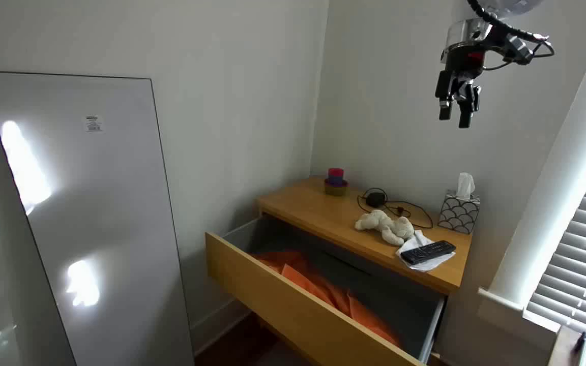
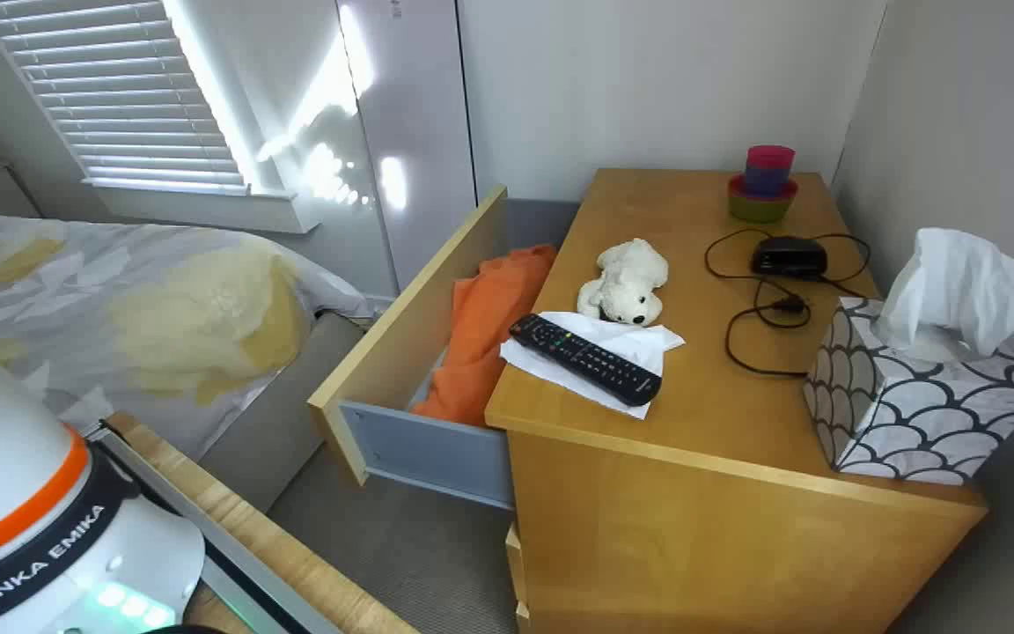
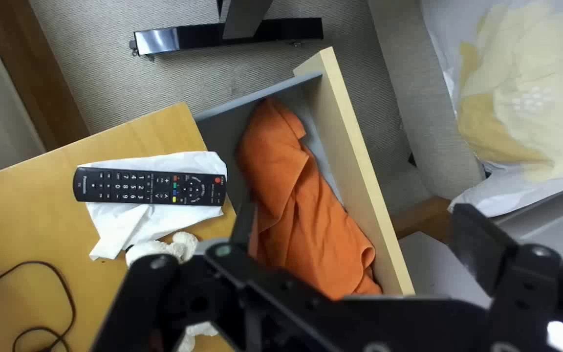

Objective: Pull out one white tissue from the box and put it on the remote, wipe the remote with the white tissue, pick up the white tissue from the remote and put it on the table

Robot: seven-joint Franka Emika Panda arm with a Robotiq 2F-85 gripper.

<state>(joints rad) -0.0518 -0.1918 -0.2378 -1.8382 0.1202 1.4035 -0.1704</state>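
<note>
A black remote [image 1: 429,252] lies on the wooden dresser top near its front edge. It also shows in an exterior view [image 2: 586,358] and in the wrist view [image 3: 149,186]. A flat, creased white tissue [image 2: 639,343] lies under the remote, its edges sticking out around it; it also shows in the wrist view [image 3: 152,222]. A patterned tissue box [image 2: 929,431] stands at the dresser's wall-side corner. Another white tissue [image 2: 956,295] sticks up from its opening. My gripper [image 1: 455,117] hangs high above the dresser. Its fingers are wide apart and empty in the wrist view [image 3: 359,230].
A white stuffed toy [image 2: 626,282] lies beside the tissue and remote. A black adapter [image 2: 789,257] with a looped cable lies behind it. Colored cups [image 2: 767,180] stand at the far end. The drawer [image 3: 359,161] is pulled out and holds an orange cloth [image 3: 296,195].
</note>
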